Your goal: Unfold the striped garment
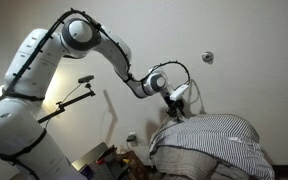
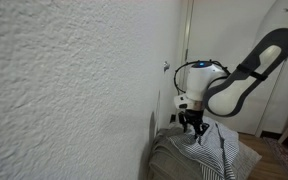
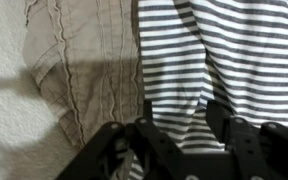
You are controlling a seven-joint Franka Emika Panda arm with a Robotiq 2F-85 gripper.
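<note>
Tool [image 3: 180, 125] tips sink into striped garment [image 3: 224, 50], grip hidden

One black-and-white striped cloth garment [image 3: 219, 60], one crumpled beige cloth garment [image 3: 89, 60], one white jointed robot arm [image 1: 44, 70], one black two-fingered tool [image 3: 184, 140].

Striped garment [image 1: 219, 140]: dark-and-white horizontal stripes, heaped in a rumpled mound (not laid flat). One fold hangs draped and creased in the wrist view [image 3: 209, 60], beside tan cloth; its upper edge [image 2: 209, 145] is bunched.
</note>
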